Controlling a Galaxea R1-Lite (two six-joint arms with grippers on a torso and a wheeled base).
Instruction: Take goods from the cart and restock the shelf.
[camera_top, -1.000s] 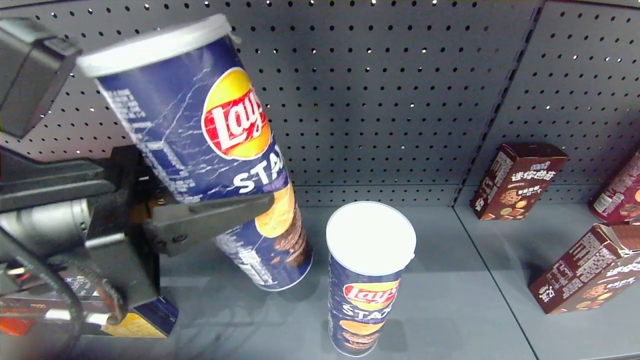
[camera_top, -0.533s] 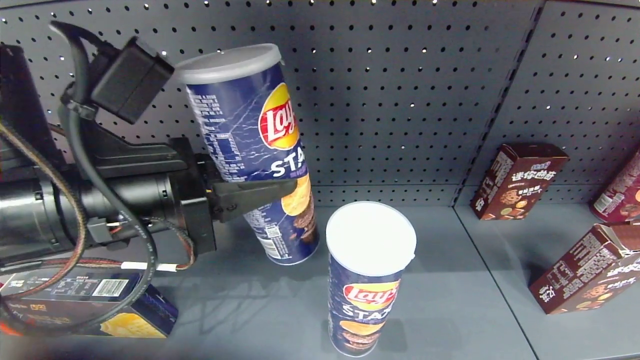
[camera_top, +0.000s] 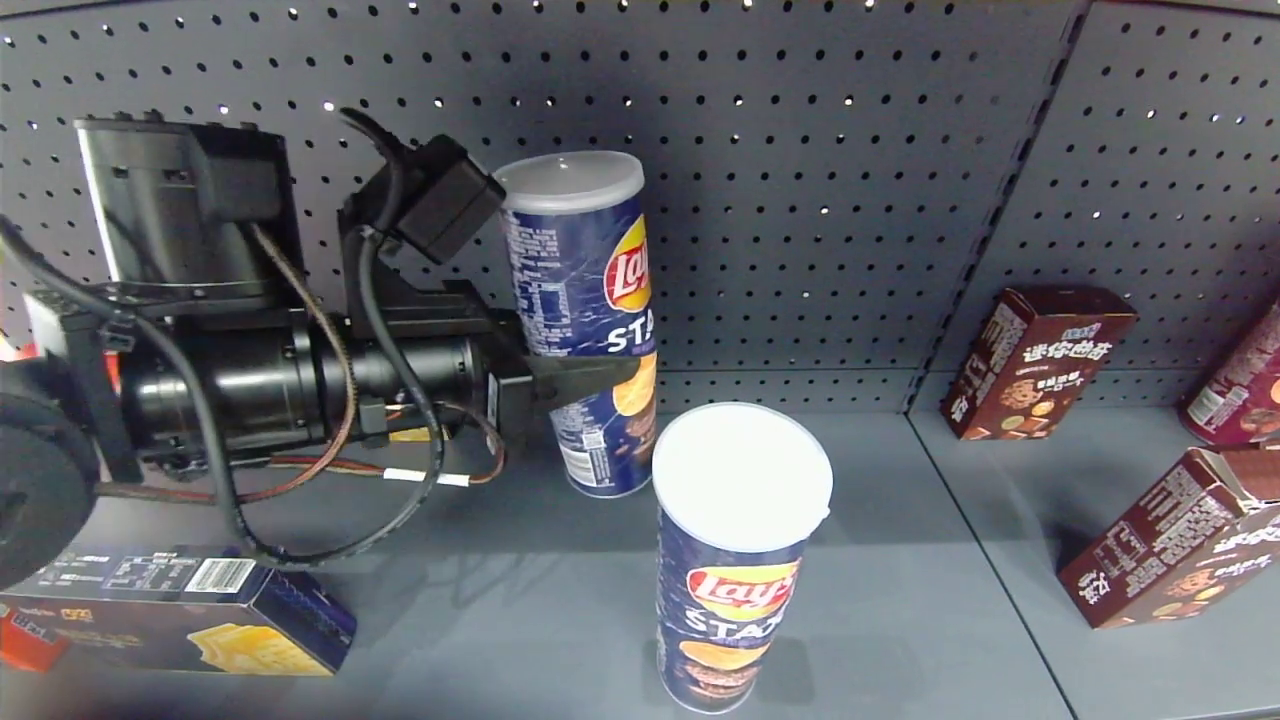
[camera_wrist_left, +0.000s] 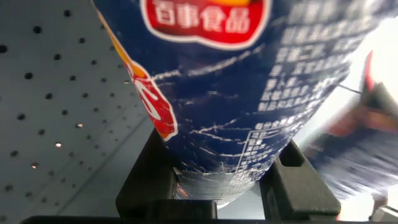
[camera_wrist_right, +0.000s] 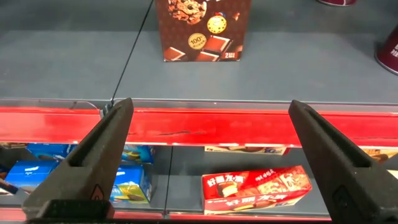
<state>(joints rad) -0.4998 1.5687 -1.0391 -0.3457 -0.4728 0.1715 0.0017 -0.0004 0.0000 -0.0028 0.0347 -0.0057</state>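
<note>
Two cans matter. The left gripper (camera_top: 590, 378) is clamped on the lower half of a dark blue cardboard chip can with a grey plastic lid (camera_top: 580, 280), one finger across the front and the other behind. The left wrist view shows the same can (camera_wrist_left: 249, 93) wedged between the black fingers. The can sits at the back of the grey metal shelf board (camera_top: 480, 560), close to the grey perforated back panel (camera_top: 800, 200), near upright with a slight lean. I can't tell whether its base touches the board.

A matching blue chip can with a white lid (camera_top: 735, 560) stands just in front and to the right, near but apart.

The step looks like placing:
- Level the can first, then lower it until the base sits flat.
- Let go only when it is seated; a tall, narrow can probably tips easily.
- Keep off the panel behind and the front can.
- Back the fingers out sideways, to the robot's left, without dragging the label.

The right gripper (camera_wrist_right: 209, 104) is spread wide with nothing in it, facing a red shelf-edge rail (camera_wrist_right: 217, 124).

The board is flat and matte, likely fair grip. A flat dark blue carton (camera_top: 180, 610) lies at the left front. Past the divider on the right are brown cardboard snack boxes (camera_top: 1035, 360), both upright. The right wrist view shows a brown box (camera_wrist_right: 202, 28) above the rail, and a red box (camera_wrist_right: 255, 186) and blue packs (camera_wrist_right: 130, 180) below it.
</note>
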